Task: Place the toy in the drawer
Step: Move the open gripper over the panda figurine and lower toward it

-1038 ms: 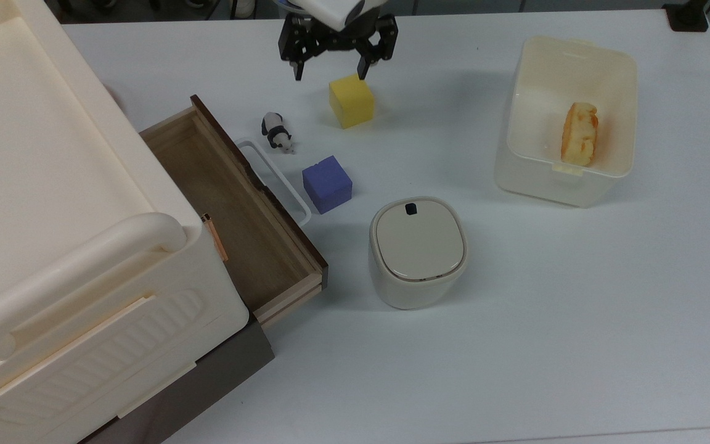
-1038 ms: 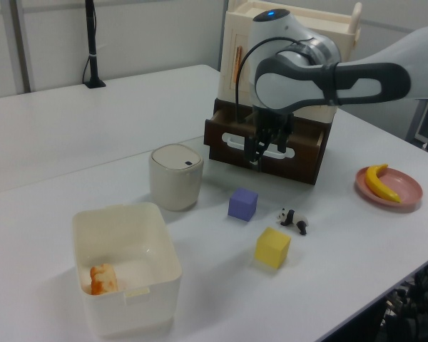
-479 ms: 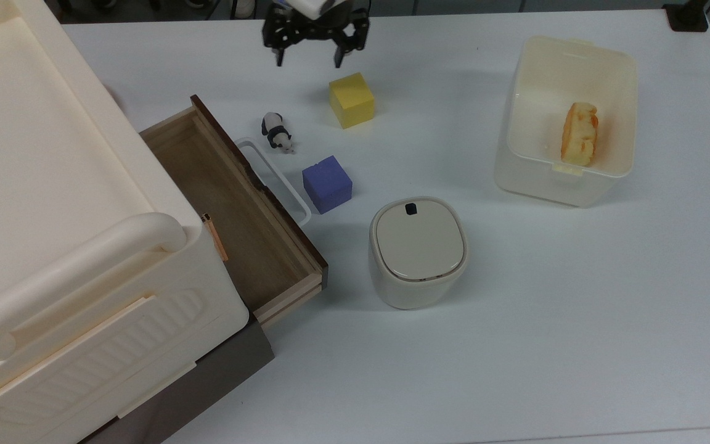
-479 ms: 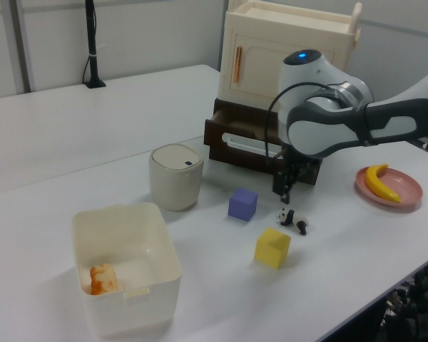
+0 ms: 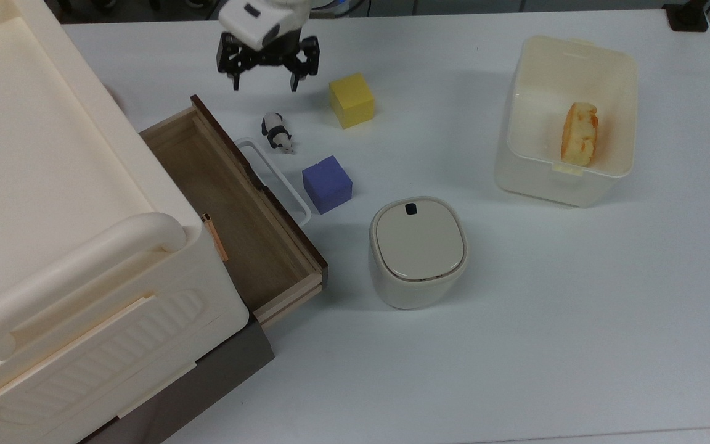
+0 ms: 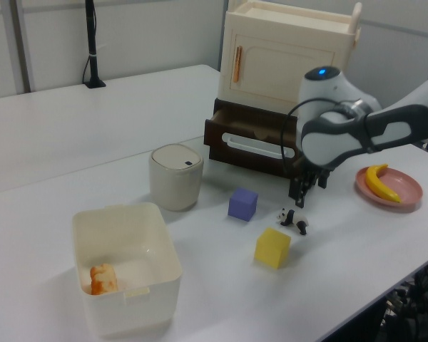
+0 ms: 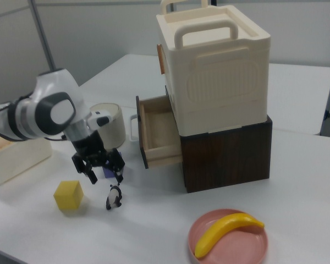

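Hovering claw (image 5: 265, 83) spread open above toy (image 5: 277, 132), drawer (image 5: 232, 213) pulled out, its back hidden under cabinet (image 5: 53, 203)

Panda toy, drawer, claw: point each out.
toy (image 5: 277, 132): top view, on its body.
drawer (image 5: 232, 216): top view, brown interior floor.
claw (image 5: 266, 82): top view, midway between open fingertips.

Bright, even overhead room light in all three views; no hard shadows. Soft, faint shadows hug bases of lidded bin (image 5: 418, 250) and white tub (image 5: 567, 117) on table (image 5: 515, 345). Drawer (image 5: 232, 216) interior darker, shaded by cabinet (image 5: 53, 203). Mild sheen on tabletop in left view, no blown glare. Top view sharp; left and right views softer, slightly grainy
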`<action>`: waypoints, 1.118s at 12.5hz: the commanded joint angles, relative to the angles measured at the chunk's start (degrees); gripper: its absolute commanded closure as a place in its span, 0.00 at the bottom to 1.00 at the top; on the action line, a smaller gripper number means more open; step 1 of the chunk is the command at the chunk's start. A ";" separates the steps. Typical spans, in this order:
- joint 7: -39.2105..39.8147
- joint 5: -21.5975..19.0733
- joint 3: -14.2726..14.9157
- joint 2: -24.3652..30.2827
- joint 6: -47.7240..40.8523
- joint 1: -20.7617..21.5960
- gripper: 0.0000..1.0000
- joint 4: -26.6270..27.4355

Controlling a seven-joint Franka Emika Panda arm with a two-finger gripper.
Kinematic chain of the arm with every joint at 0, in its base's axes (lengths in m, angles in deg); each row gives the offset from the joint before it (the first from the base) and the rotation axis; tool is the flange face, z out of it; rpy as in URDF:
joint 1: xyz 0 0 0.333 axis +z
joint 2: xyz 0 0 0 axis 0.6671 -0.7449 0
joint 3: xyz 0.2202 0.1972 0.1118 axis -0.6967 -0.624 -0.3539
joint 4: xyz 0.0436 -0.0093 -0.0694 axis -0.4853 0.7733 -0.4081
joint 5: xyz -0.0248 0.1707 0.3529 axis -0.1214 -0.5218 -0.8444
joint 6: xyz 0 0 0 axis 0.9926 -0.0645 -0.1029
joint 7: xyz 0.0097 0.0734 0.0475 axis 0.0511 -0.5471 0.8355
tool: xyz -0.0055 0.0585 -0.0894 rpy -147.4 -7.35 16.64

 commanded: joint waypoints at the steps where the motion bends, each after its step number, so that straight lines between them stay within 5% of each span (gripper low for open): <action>1: 0.27 2.07 0.08 -2.93 3.84 -0.38 0.00 0.24; 14: 8.01 4.44 0.08 -8.02 5.25 -0.03 0.00 0.33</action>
